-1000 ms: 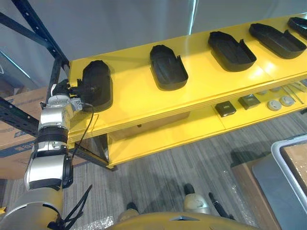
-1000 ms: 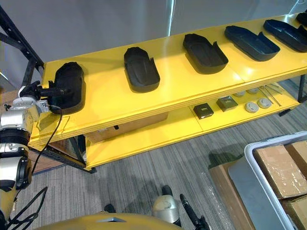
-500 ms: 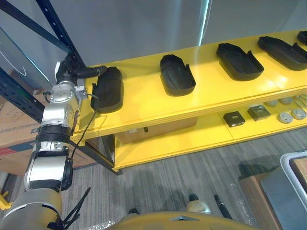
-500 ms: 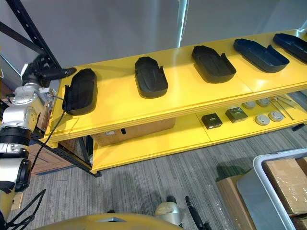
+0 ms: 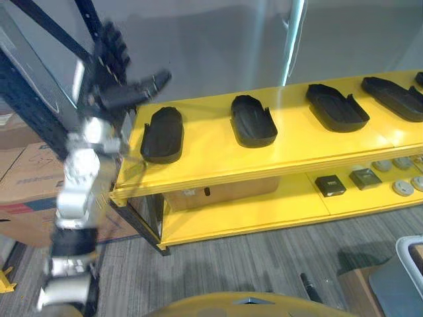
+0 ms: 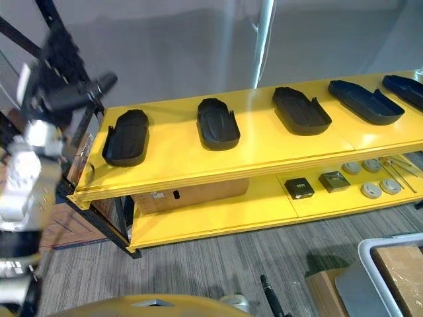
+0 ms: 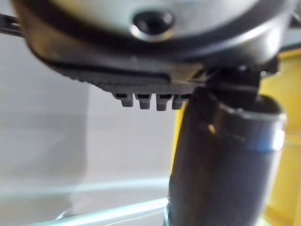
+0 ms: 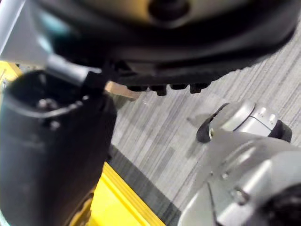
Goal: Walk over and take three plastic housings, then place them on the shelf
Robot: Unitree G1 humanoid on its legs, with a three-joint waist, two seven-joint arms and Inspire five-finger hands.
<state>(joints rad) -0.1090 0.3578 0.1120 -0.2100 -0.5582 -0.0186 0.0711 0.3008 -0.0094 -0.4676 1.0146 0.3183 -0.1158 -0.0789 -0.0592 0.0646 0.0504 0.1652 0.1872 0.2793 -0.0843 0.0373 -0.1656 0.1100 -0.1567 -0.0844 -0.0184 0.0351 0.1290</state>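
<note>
Dark left hand spread (empty), off housing

Housings sit in a row along the shelf top. Box on lower board, left; small parts right.

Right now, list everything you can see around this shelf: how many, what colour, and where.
plastic housings: six, black, in a spaced row along the top board
shelf: one, yellow, two boards
square parts: two, dark, lower board, towards the right
round discs: four, grey, lower board, right of the square parts
cardboard box: one, brown, lower board, under the left housings
floor boxes: count unclear, brown, left of the shelf
bin: one, grey, on the floor at lower right
left hand: dark, open, holding nothing, above the shelf's left end
right hand: dark, over the grey floor
</note>
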